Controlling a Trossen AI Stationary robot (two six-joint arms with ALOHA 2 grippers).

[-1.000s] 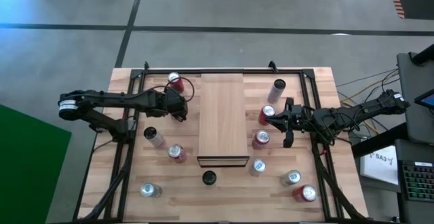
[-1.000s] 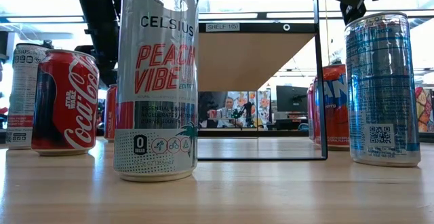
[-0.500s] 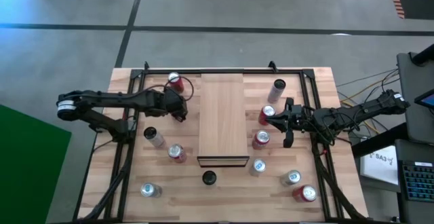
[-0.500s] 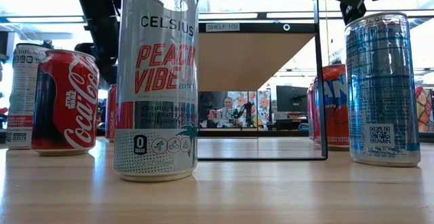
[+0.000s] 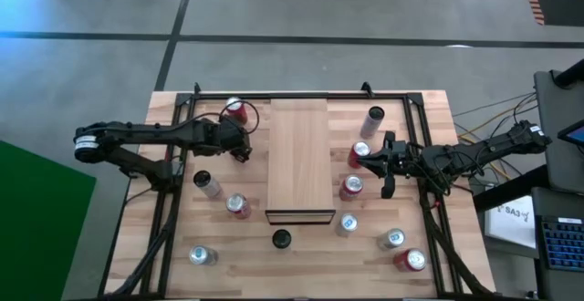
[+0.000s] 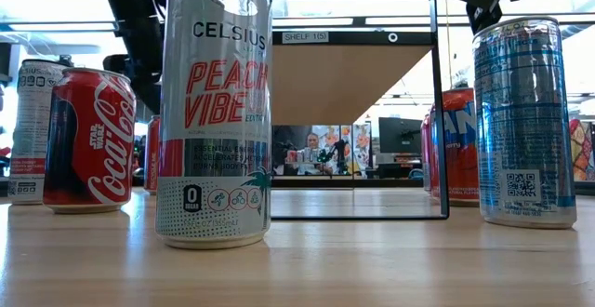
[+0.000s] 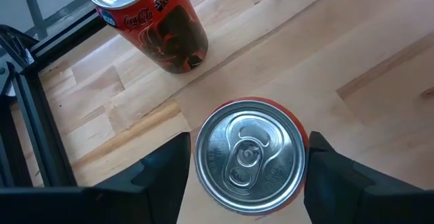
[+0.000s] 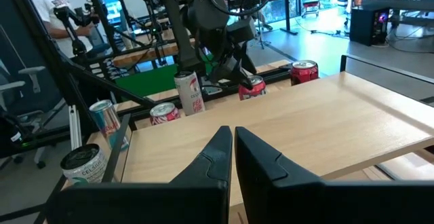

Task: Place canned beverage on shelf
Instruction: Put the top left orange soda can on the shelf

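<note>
The left arm has risen slightly since a second ago; the cans have not moved. The left gripper point(image 5: 239, 146) hovers above a red can point(image 7: 249, 157), its fingers point(image 7: 165, 174) part open, beside the shelf's left edge. A Coca-Cola can point(image 7: 150, 22) stands near it on the tabletop point(image 7: 380, 47). The shelf point(image 5: 298, 160) lies bare at the table's middle. The right gripper point(image 8: 232, 146), fingers pressed together and empty, hangs by the shelf's right side.
</note>
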